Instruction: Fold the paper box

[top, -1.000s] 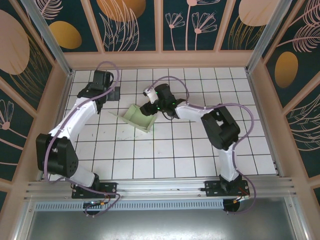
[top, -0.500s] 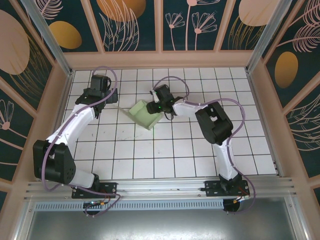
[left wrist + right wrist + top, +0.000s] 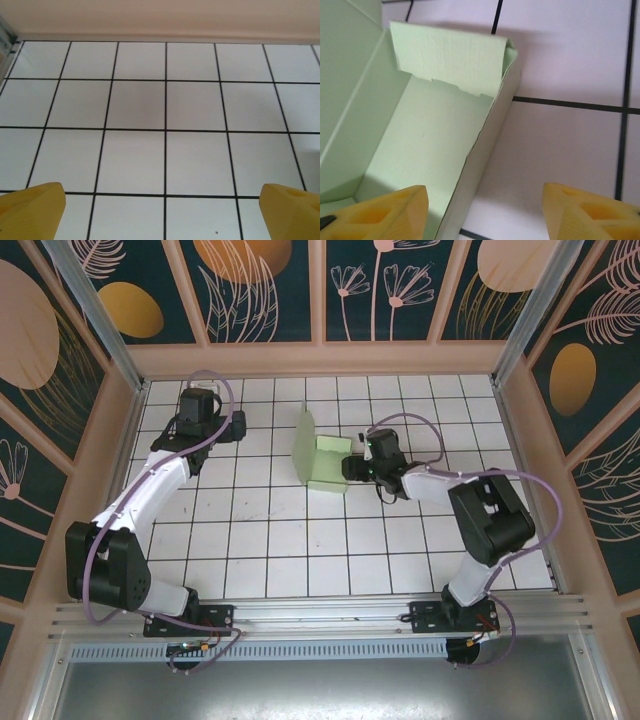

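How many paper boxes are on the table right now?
1. The pale green paper box sits on the far middle tiles, open-topped, one flap upright on its left; the right fingers straddle one wall. A flat sheet under an arm could be hidden.

White tiled table [image 3: 300,540] with black grid lines, walled by peach-framed teal floral panels [image 3: 270,290].

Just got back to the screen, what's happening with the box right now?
The right gripper is at the paper box, which sits partly formed on the tiled table with one large flap standing upright. Its fingers are open and straddle one side wall. The left gripper hangs open over tiles to the left, apart from the box. The box is not yet closed.
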Robot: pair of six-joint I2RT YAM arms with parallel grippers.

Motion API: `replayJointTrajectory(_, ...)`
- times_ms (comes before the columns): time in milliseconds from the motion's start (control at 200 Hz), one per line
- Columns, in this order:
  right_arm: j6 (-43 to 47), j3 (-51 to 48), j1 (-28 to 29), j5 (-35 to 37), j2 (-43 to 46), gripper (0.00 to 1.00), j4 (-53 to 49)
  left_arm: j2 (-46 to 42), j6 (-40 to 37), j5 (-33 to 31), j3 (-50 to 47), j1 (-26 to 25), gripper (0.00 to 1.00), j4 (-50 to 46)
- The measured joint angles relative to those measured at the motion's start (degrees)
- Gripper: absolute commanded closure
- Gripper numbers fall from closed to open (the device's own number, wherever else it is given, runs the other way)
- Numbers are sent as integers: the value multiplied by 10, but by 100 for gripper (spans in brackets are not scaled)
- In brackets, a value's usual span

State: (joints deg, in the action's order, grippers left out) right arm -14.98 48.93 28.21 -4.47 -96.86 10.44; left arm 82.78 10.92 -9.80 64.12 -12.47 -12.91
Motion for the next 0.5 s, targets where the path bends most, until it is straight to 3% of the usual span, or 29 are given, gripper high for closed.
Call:
replayJointTrajectory(265,-35,-75,-57,-11,39,45,36,5,16,24,-25,0,1,29)
replayJointTrajectory(501,-30,-81,11,-11,21,46,37,3,43,5,-61,0,1,66)
